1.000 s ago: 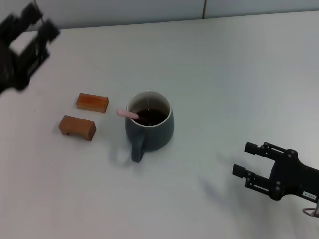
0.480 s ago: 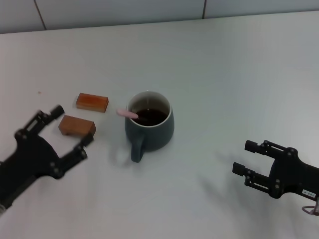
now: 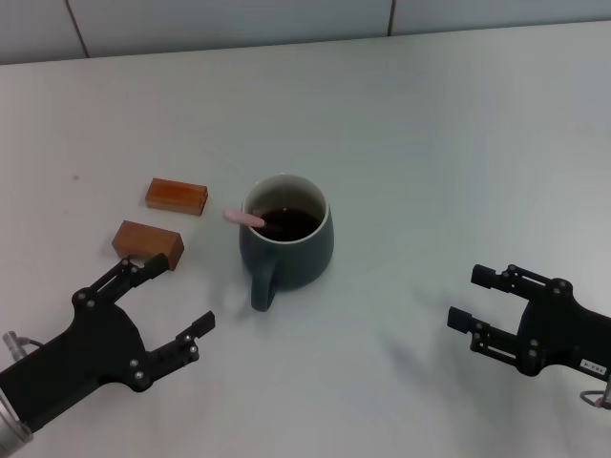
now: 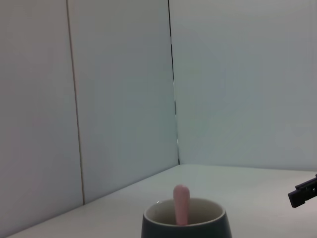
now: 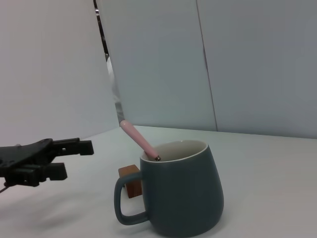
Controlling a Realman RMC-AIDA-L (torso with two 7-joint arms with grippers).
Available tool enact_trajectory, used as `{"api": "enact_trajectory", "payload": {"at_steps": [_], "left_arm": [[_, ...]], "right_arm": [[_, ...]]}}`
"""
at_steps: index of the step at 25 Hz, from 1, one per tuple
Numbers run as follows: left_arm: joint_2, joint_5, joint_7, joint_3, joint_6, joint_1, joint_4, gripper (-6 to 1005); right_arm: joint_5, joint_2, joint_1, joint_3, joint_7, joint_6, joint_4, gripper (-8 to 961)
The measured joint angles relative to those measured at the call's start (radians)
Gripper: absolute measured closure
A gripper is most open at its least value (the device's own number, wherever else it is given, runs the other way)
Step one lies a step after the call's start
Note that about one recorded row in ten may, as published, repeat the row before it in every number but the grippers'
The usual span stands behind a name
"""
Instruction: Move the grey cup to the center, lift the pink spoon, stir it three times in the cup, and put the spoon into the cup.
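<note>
The grey cup (image 3: 286,244) stands mid-table, its handle turned toward the front edge and dark liquid inside. The pink spoon (image 3: 244,218) rests in it, bowl in the liquid and pink handle leaning out over the left rim. My left gripper (image 3: 174,298) hangs open at the front left, apart from the cup and holding nothing. My right gripper (image 3: 469,296) is open at the front right, also apart from it. The left wrist view shows the cup (image 4: 184,226) with the spoon (image 4: 181,204) rising from it. The right wrist view shows the cup (image 5: 184,194), the spoon (image 5: 138,139) and the left gripper (image 5: 68,158).
Two orange-brown blocks lie left of the cup, one (image 3: 177,196) farther back and one (image 3: 148,243) nearer, just beyond my left gripper's far finger. A block (image 5: 130,180) also shows behind the cup's handle. Pale wall panels stand behind the white table (image 3: 458,143).
My left arm has swung from the far left of the table down to the front left, ending low beside the nearer block. The right gripper, cup and spoon have stayed put.
</note>
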Motion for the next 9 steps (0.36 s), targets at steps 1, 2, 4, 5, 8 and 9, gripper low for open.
{"api": "enact_trajectory", "payload": {"at_steps": [1, 2, 4, 5, 8, 9], "left_arm": [[0.0, 0.0, -0.004, 0.0, -0.005, -0.002, -0.001, 170], [0.0, 0.0, -0.008, -0.001, -0.01, -0.004, -0.001, 170], [0.0, 0.001, -0.018, -0.004, -0.025, -0.009, -0.001, 170], [-0.001, 0.001, -0.025, -0.006, -0.032, -0.013, -0.001, 170], [-0.002, 0.001, -0.038, -0.005, -0.046, -0.03, -0.002, 170], [-0.002, 0.001, -0.038, -0.005, -0.046, -0.03, -0.002, 170]], "right_arm": [[0.0, 0.0, 0.0, 0.0, -0.006, 0.0, 0.001, 269], [0.0, 0.001, 0.0, 0.0, -0.014, 0.0, 0.003, 269], [0.001, 0.001, 0.0, 0.004, -0.031, 0.0, 0.007, 269], [0.001, 0.001, 0.0, 0.005, -0.036, 0.002, 0.008, 269], [0.001, 0.002, 0.001, 0.005, -0.039, 0.007, 0.01, 269], [0.001, 0.002, 0.003, 0.005, -0.039, 0.007, 0.011, 269]]}}
